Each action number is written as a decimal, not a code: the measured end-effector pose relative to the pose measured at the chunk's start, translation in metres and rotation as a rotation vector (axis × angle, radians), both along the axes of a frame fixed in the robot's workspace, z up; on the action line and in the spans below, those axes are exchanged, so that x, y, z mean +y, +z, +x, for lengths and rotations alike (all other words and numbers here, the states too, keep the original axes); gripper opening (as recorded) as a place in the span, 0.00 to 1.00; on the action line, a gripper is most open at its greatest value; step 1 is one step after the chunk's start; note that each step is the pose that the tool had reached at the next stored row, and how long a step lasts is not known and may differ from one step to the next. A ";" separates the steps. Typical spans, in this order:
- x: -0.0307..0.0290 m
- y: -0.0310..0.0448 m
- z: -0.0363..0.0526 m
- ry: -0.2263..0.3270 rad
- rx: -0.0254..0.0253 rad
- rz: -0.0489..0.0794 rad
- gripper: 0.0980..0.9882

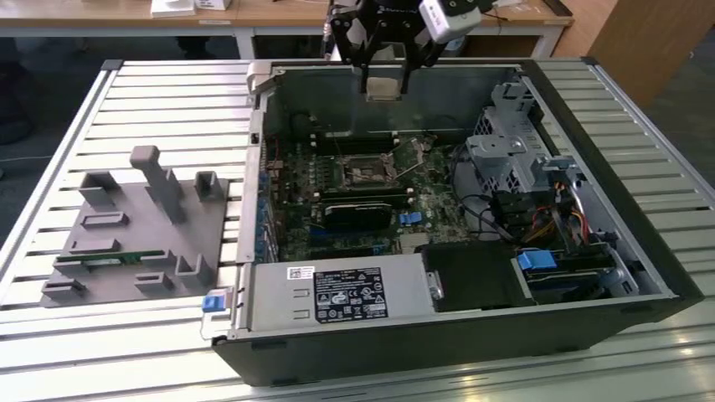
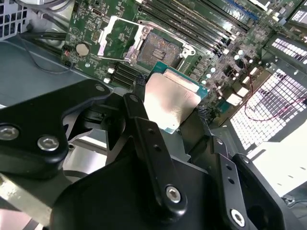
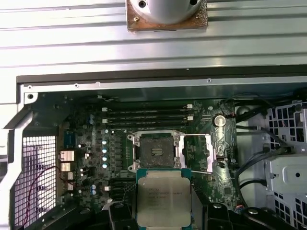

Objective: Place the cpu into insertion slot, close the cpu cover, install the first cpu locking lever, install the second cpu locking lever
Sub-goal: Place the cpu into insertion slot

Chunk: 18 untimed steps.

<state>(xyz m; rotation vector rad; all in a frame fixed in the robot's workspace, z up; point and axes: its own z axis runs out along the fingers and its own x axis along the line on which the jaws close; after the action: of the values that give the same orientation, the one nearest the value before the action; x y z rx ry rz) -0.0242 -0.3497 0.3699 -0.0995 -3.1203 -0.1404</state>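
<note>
- Nearest to us in the exterior view, the white-labelled power supply box (image 1: 335, 293) sat at the front of the open computer case (image 1: 659, 276). The case lay on the slatted metal counter (image 1: 167, 100).
- At the exterior view's left of the case, a grey plastic fixture (image 1: 140, 226) rested on the same counter.
- Deeper inside the case we saw the insertion slot (image 1: 366, 173) on the green board, uncovered, with its dark centre showing.
- In the first wrist view the cpu cover (image 3: 208, 152) was swung open and lay just beside the slot, and the long memory slots (image 3: 144, 115) ran along another side of it.
- Farther back, the tool (image 1: 383, 84) hung above the far part of the case. Its two fingers were drawn in against opposite edges of the cpu (image 2: 172, 100) and gripped it.
- The cpu was in the air, well apart from the slot and not yet placed. Its silver top was turned towards both wrist cameras.
- Behind everything stood a wooden desk (image 1: 335, 12).
</note>
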 end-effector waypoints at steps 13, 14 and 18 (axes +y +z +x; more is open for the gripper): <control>0.0000 -0.0004 0.0000 -0.042 -0.0001 0.000 0.50; 0.0000 -0.0005 0.0000 -0.044 -0.0001 0.000 0.50; 0.0000 -0.0005 0.0000 -0.054 -0.0001 0.000 0.50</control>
<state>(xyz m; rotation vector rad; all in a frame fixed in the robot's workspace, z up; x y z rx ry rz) -0.0242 -0.3497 0.3694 -0.1834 -3.1190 -0.1413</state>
